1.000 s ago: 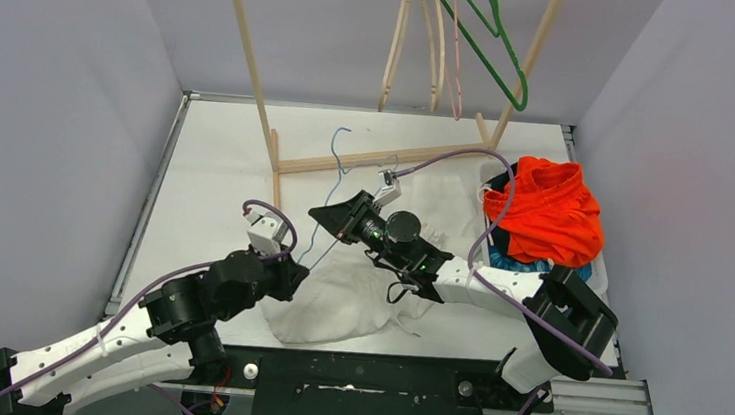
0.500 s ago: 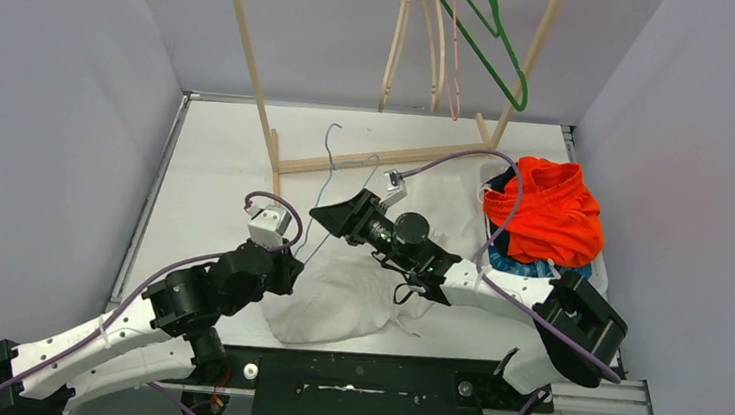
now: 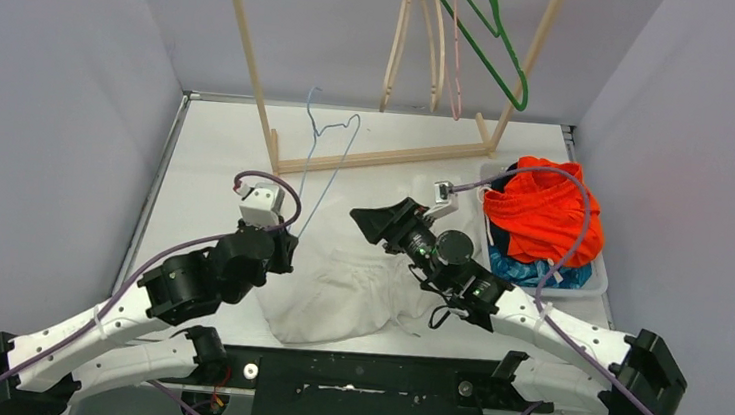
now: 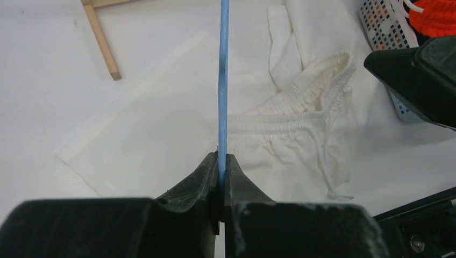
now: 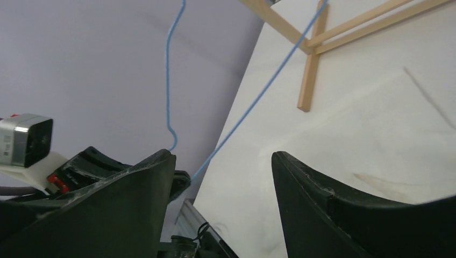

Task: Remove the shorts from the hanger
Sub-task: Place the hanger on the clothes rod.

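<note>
Lifting the blue hanger [image 4: 222,80] toward twelve o'clock in the clamped left gripper [image 4: 221,172], clearing white shorts [image 4: 290,134], spreading right gripper [image 5: 221,161] wide.

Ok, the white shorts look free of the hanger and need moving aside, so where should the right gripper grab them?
Probably the gathered waistband of the white shorts, from straight above: it is ruffled and thick while the rest lies flat, and the open right gripper is nearest that end.
</note>
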You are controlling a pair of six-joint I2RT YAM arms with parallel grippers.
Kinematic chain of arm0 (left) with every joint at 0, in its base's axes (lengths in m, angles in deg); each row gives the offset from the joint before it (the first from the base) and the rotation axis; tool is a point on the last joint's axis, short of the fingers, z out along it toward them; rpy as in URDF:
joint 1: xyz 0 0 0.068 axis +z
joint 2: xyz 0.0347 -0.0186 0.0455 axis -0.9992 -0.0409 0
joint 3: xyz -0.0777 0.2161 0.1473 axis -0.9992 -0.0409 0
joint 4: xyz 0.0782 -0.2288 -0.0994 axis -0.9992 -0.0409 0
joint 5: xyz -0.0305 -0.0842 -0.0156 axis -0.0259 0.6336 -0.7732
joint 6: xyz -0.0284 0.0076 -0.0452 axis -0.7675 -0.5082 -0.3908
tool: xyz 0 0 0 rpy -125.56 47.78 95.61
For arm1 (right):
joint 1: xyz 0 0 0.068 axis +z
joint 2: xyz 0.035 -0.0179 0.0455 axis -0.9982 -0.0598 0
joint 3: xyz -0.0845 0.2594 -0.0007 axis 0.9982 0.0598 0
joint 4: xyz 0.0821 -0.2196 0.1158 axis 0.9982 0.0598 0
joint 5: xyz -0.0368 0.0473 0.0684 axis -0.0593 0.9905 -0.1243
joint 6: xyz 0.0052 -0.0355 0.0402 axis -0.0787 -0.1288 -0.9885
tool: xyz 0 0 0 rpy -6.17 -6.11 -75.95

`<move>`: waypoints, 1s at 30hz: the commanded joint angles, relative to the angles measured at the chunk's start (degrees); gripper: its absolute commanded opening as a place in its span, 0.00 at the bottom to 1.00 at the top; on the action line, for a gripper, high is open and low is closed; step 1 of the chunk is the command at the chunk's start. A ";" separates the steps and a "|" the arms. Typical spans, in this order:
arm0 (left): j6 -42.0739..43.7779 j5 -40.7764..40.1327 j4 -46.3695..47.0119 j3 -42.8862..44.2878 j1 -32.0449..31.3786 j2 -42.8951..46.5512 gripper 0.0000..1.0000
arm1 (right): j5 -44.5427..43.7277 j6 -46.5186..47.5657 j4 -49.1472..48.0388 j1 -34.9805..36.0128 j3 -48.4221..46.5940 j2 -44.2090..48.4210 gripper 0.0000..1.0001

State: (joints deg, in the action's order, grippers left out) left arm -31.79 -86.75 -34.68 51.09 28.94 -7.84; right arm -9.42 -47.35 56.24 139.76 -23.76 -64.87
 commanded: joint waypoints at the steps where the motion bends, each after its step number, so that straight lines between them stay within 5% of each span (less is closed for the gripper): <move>1: 3.38 -2.63 3.20 6.21 0.23 -3.00 0.00 | -11.41 4.09 9.37 -0.77 1.26 6.54 0.68; 8: 10.42 1.14 1.39 16.67 7.56 -10.04 0.00 | -18.27 5.96 23.69 -3.85 0.79 14.96 0.75; 16: 17.03 25.97 3.45 28.17 29.06 -16.45 0.00 | -21.11 5.91 28.90 -7.20 3.83 23.52 0.80; 30: 18.86 27.54 4.48 36.88 30.24 -18.21 0.00 | -22.05 7.14 31.14 -7.79 2.96 22.96 0.83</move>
State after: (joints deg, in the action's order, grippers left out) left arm -14.85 -59.16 -34.22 83.81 58.91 -26.27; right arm -29.63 -41.21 88.31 132.59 -19.56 -40.98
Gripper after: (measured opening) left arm 0.024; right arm 0.829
